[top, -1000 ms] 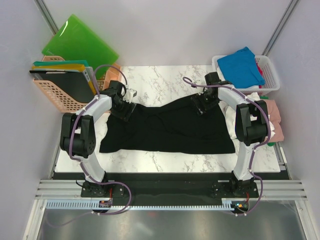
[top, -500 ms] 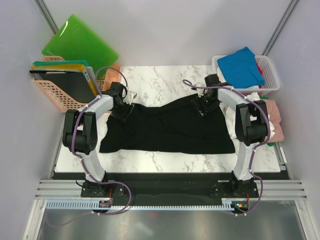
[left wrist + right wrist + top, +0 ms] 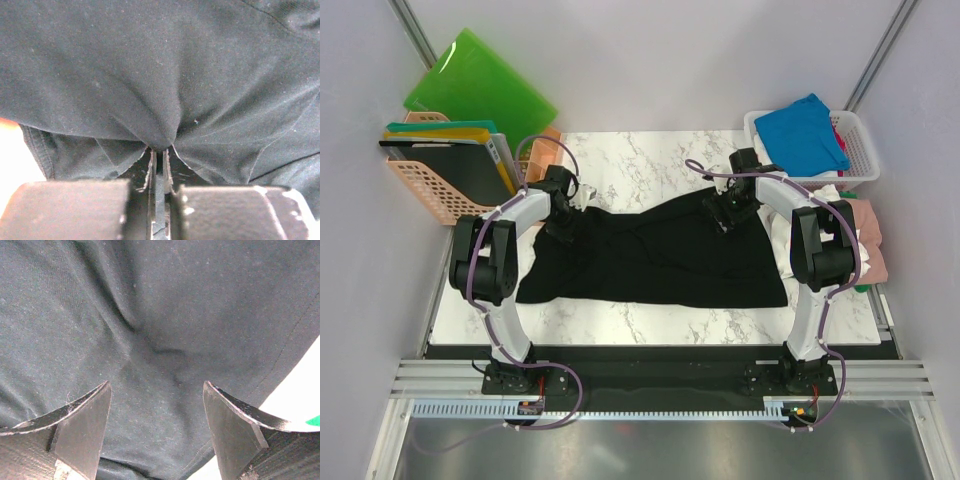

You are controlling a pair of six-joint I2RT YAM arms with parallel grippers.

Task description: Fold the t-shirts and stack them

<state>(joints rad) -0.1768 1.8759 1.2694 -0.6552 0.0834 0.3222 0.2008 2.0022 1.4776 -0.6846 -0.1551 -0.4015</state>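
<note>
- Top external view showed the black t-shirt (image 3: 655, 255) spread flat across the middle of the marble tabletop (image 3: 640, 155), well short of both the left edge and the right edge.
- At the shirt's far left corner, the left gripper (image 3: 160, 150) was pressed together, pinching a raised fold of the cloth.
- At its far right corner, the right gripper (image 3: 156, 385) stood spread wide over the cloth, near the hem.

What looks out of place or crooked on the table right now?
The black t-shirt lies askew, its far edge slanting and creased, cloth bunched where the left gripper pinches it. Nothing looks spilled or damaged.
</note>
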